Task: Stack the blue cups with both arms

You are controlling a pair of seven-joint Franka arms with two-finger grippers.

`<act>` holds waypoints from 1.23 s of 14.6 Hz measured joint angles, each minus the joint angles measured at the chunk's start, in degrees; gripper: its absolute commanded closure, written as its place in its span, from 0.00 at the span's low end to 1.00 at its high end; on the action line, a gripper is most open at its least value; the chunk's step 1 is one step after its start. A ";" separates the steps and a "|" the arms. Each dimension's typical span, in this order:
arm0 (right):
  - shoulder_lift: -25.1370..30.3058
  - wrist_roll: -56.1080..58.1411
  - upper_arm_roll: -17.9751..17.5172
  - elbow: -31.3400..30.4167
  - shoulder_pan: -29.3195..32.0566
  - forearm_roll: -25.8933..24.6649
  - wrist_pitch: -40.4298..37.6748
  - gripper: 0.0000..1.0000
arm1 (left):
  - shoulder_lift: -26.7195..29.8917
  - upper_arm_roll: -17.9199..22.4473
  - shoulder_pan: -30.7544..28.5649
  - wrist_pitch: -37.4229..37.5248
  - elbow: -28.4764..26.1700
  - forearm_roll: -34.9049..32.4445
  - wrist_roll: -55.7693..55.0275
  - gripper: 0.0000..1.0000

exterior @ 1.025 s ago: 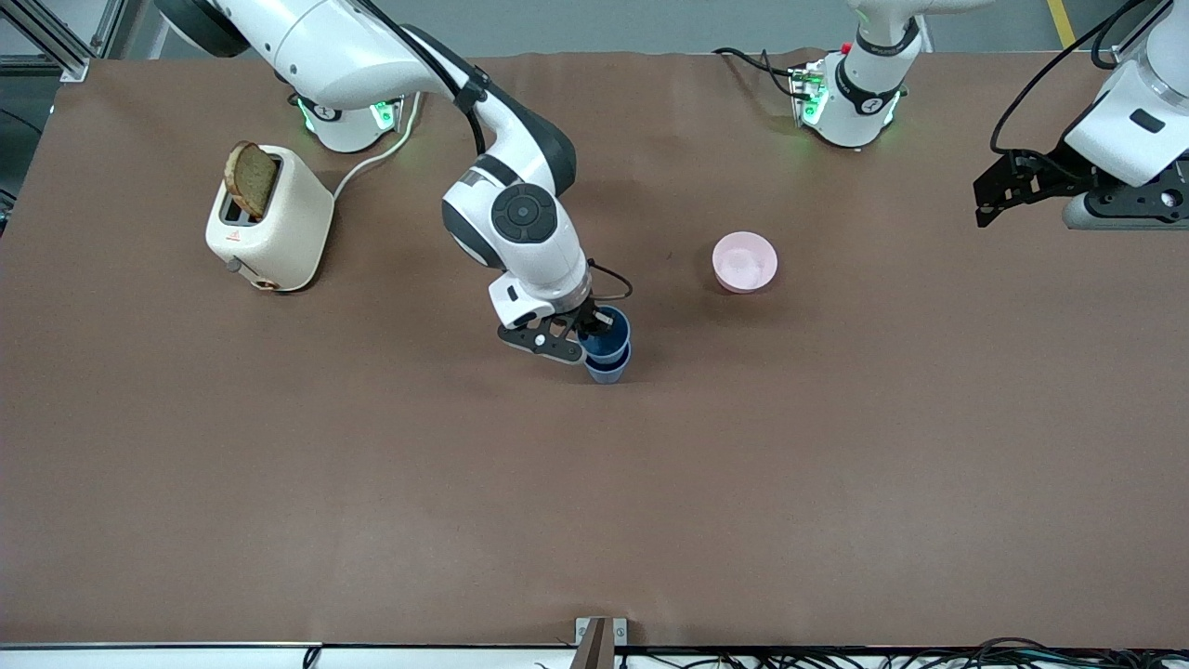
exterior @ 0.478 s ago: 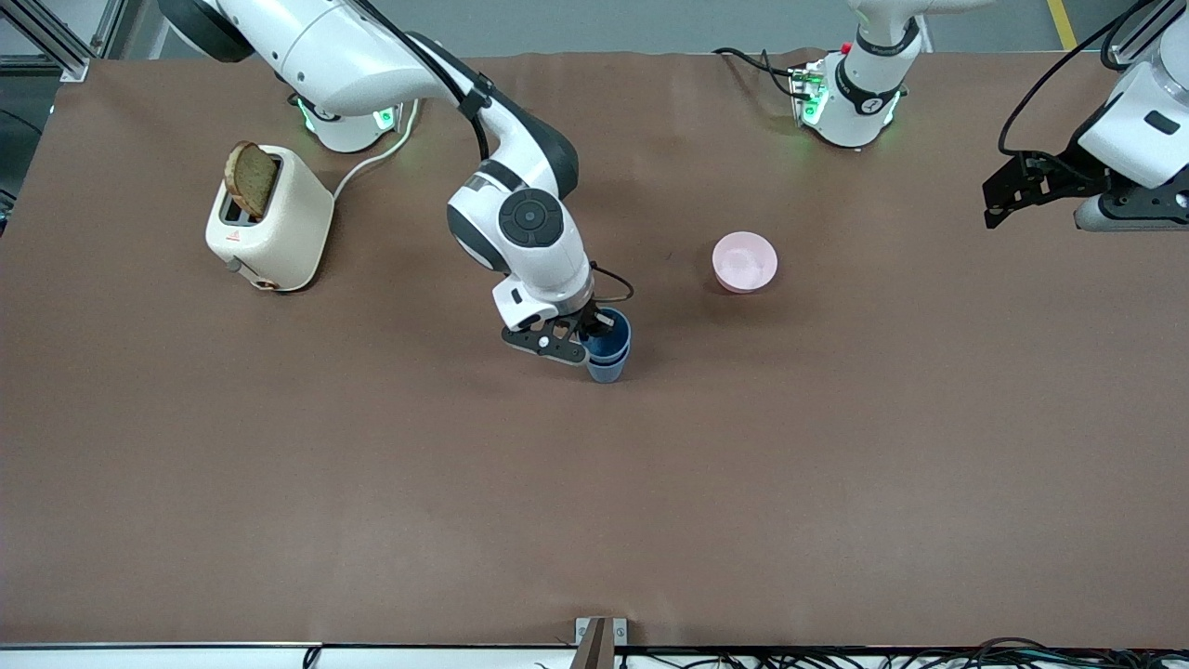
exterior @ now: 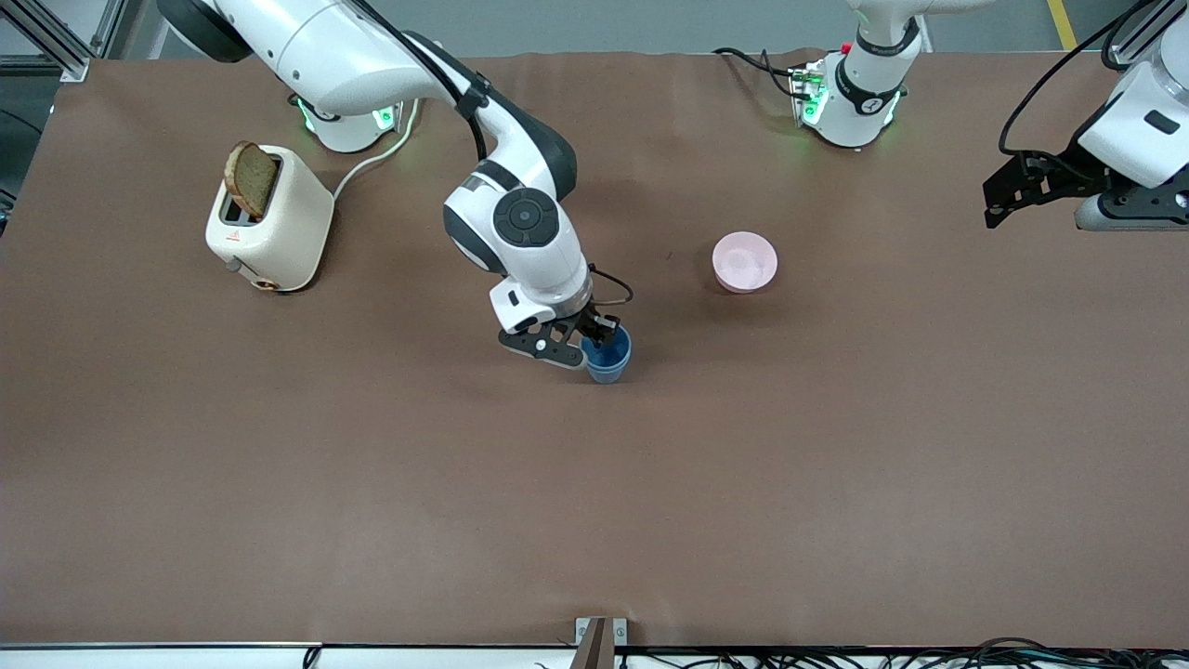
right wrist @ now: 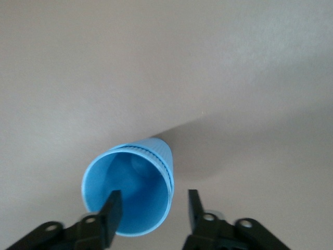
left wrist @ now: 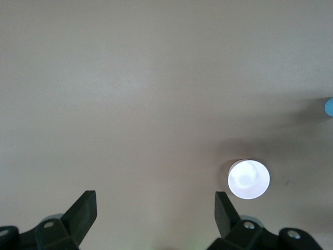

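Two blue cups (exterior: 608, 364) stand nested, one in the other, near the middle of the table. In the right wrist view the stack (right wrist: 130, 192) shows a doubled rim. My right gripper (exterior: 594, 336) is open right over the stack. One finger (right wrist: 112, 208) hangs inside the cup's mouth and the other stands outside the wall, clear of it. My left gripper (exterior: 999, 197) is open and empty, held high over the left arm's end of the table, waiting. Its wrist view shows the spread gripper (left wrist: 156, 200) over bare table, with a sliver of blue cup (left wrist: 329, 107) at the picture's edge.
A pink bowl (exterior: 744, 261) sits toward the left arm's end from the cups; it shows white in the left wrist view (left wrist: 248, 179). A cream toaster (exterior: 269, 218) with a bread slice stands toward the right arm's end, its cord running to the arm's base.
The upper blue cup has sunk down into the lower one, so the stack is shorter. My right gripper has opened. The left arm has drawn back a little.
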State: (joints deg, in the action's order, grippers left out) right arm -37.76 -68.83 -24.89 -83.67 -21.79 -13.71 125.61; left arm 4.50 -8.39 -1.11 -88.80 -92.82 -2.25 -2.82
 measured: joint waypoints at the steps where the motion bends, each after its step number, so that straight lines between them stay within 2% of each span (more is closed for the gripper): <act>1: 1.05 0.00 0.15 0.85 0.31 -0.11 -1.76 0.00 | 0.00 0.01 -0.26 0.00 0.00 0.00 0.42 0.00; 3: 5.03 -0.03 0.49 1.94 2.35 -0.51 -7.05 0.00 | 0.00 0.05 -0.92 0.00 0.00 0.00 0.86 0.00; 6: 12.98 1.69 0.64 2.29 8.75 -0.97 -16.30 0.00 | 0.00 0.05 -1.11 0.00 0.00 0.00 0.92 0.00; 10: 21.89 13.31 0.68 2.26 18.55 -0.95 -25.90 0.00 | 0.00 0.07 -1.14 0.00 0.00 0.00 0.92 0.00; 13: 26.59 21.95 1.61 2.23 23.26 -0.47 -32.07 0.00 | 0.00 0.08 -1.16 0.00 -0.01 0.27 0.92 0.00; 15: 29.58 29.40 6.44 2.18 23.34 2.07 -34.34 0.00 | 0.00 0.13 -1.35 0.11 -0.01 0.64 0.92 0.00; 18: 33.59 43.56 16.07 2.16 23.53 7.03 -39.15 0.00 | 0.00 0.18 -1.73 0.19 -0.03 0.81 0.92 0.00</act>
State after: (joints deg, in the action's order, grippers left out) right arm -4.17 -25.27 -8.81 -81.51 1.75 -6.68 86.46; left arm 4.50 -8.21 -2.84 -88.61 -92.85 -1.45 -1.90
